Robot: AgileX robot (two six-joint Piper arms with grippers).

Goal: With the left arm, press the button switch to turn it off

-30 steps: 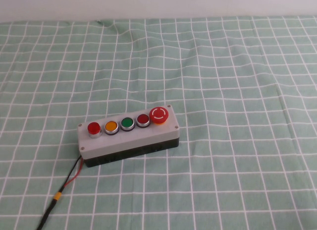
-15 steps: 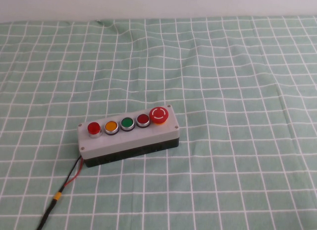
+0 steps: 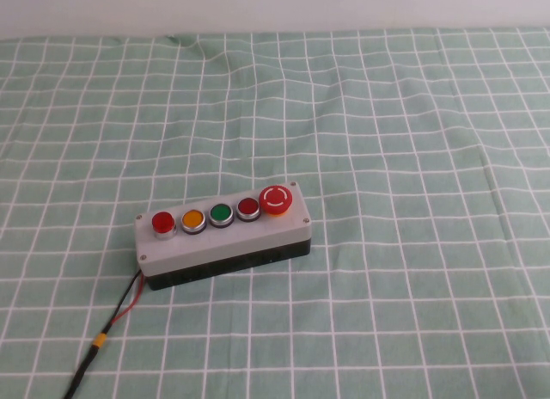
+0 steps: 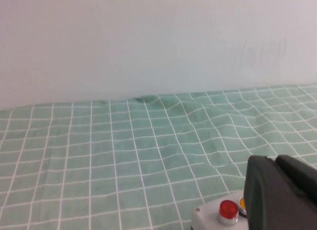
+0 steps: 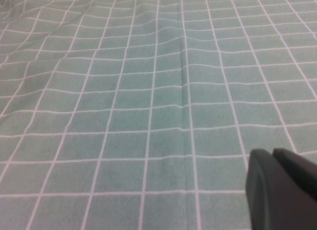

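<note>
The button switch [image 3: 162, 222] is a small bright-red round button with a silver rim. It sits at the left end of the grey five-button box [image 3: 223, 244] on the green checked cloth. It also shows in the left wrist view [image 4: 228, 209]. My left gripper [image 4: 275, 160] is shut and empty; it hangs above and short of the box, well away from the button. My right gripper [image 5: 271, 153] is shut and empty over bare cloth. Neither arm shows in the high view.
Along the box follow an orange button [image 3: 192, 219], a green button [image 3: 221, 214], a darker red flat button [image 3: 248, 208] and a large red mushroom button [image 3: 276, 200]. A red and black cable [image 3: 120, 309] runs from the box's left end toward the near edge.
</note>
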